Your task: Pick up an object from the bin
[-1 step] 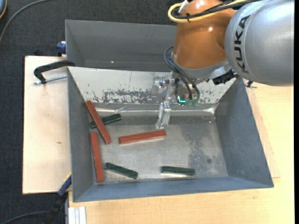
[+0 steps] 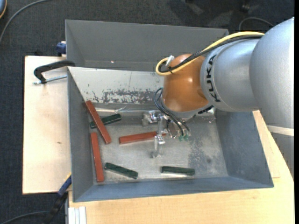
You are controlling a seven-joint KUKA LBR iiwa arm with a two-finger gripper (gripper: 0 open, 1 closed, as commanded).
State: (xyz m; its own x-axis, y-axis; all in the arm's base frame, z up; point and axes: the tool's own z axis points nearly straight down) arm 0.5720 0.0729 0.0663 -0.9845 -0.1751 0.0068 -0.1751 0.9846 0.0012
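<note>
Gripper (image 2: pixel 159 147) hangs low in the bin (image 2: pixel 77 139), at the three o'clock end of a red stick (image 2: pixel 138 137), I judge to take that free end; I cannot tell whether it's apart or together.

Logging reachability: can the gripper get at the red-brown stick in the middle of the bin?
Probably yes: the gripper hangs at the right end of the red-brown stick, which lies flat and apart from the others, nothing on it.

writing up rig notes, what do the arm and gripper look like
The arm is thick, rounded and silver-grey, with black KUKA lettering near the wrist. An orange dome covers the wrist, a yellow cable loops over it, and thin wires run to a small metal gripper.
</note>
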